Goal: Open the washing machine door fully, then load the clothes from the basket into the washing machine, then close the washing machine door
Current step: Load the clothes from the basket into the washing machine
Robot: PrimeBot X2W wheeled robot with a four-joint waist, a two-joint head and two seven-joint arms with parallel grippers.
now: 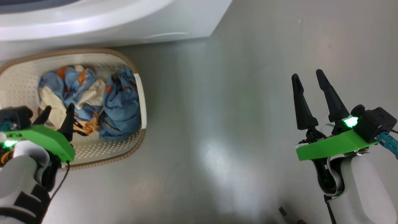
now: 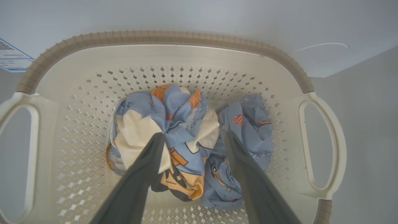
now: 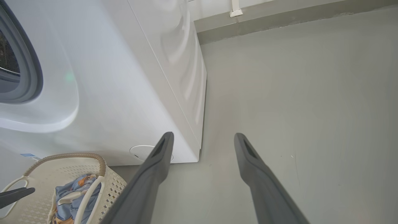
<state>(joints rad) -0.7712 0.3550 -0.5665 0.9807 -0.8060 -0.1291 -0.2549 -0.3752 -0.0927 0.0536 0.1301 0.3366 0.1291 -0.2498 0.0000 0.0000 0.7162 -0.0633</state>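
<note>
The cream basket (image 1: 141, 93) sits on the floor in front of the white washing machine (image 1: 124, 28). In it lie the clothes: a light blue garment (image 1: 121, 102) on the right and a cream, blue and orange bundle (image 1: 77, 90) beside it. My left gripper (image 1: 59, 109) hangs open just over the basket's near side. In the left wrist view my left gripper (image 2: 194, 135) spans both from above, with its left finger over the cream bundle and its right finger over the blue garment (image 2: 252, 124). My right gripper (image 1: 307, 74) stands open over bare floor, far right. The washing machine door is out of view.
The right wrist view shows the machine's round opening with its grey gasket (image 3: 29, 62), the round filter cap (image 3: 140, 152) low on the front, and the basket (image 3: 102, 161) below it. A blue sticker (image 2: 12, 59) sits on the machine. Grey floor (image 1: 233, 109) stretches right.
</note>
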